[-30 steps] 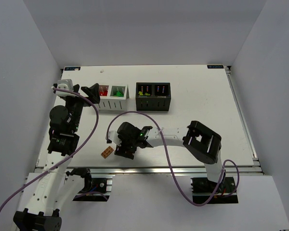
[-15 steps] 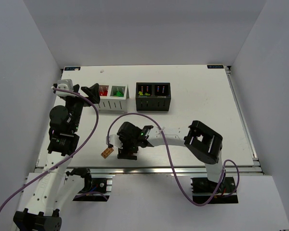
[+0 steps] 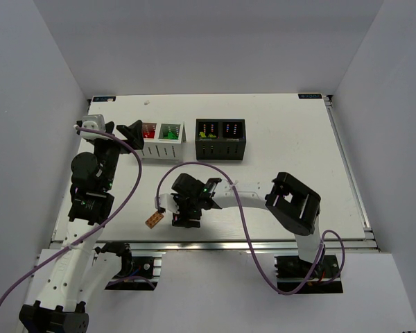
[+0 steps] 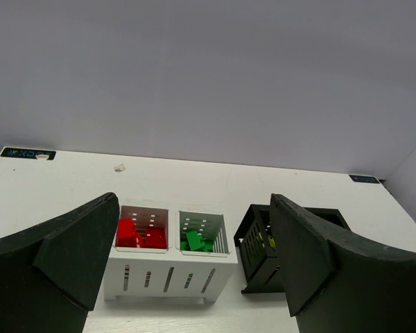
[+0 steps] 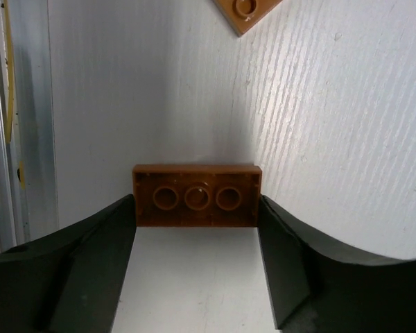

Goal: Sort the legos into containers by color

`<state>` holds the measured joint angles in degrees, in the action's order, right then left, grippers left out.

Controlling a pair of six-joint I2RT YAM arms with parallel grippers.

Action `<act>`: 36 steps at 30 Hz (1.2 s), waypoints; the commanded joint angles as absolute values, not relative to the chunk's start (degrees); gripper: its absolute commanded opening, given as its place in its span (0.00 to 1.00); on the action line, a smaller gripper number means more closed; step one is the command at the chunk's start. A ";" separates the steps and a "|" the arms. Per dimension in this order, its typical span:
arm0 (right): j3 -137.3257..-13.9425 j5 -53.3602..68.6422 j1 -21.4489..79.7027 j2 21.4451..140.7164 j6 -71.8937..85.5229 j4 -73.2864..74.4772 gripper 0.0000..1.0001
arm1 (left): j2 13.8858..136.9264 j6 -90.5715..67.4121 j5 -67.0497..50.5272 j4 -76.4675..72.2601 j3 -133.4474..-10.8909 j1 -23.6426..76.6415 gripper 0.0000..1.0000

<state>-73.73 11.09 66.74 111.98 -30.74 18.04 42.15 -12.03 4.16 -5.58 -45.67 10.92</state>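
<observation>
My right gripper (image 3: pixel 177 218) (image 5: pixel 197 208) is low over the table near the front edge. It is closing on a brown-orange lego (image 5: pixel 197 196), which sits end to end between the fingers with its hollow underside facing the camera. A second brown-orange lego (image 3: pixel 153 220) (image 5: pixel 246 8) lies on the table just beyond. The white container (image 3: pixel 163 147) (image 4: pixel 168 277) holds red legos (image 4: pixel 140 234) on the left and green legos (image 4: pixel 194 240) on the right. The black container (image 3: pixel 220 147) (image 4: pixel 260 267) holds yellow-green legos (image 3: pixel 207 134). My left gripper (image 3: pixel 132 130) (image 4: pixel 194 205) is open and empty, beside the white container.
The table's metal front rail (image 3: pixel 215 244) (image 5: pixel 7 125) runs close by the right gripper. A purple cable (image 3: pixel 194 164) loops over the table above the right arm. White walls enclose the table on three sides.
My right gripper has shifted slightly right and toward the near edge, close to the loose brown-orange lego. The left arm has not moved.
</observation>
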 commanded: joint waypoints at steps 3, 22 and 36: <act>-74.35 10.28 66.27 114.96 -32.26 21.71 0.60 | 41.31 -11.60 4.75 -5.54 -45.53 10.99 0.98; -74.09 9.75 47.93 93.89 -32.69 20.92 0.34 | 41.13 -11.87 4.04 -5.98 -45.62 10.99 0.98; -79.97 5.27 31.38 94.56 -25.67 14.15 0.34 | 41.31 -12.04 3.78 -5.98 -45.62 10.99 0.98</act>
<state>-76.42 6.42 32.84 93.45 -28.34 17.85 41.82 -12.05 4.08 -5.61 -45.65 10.92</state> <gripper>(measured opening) 0.703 0.982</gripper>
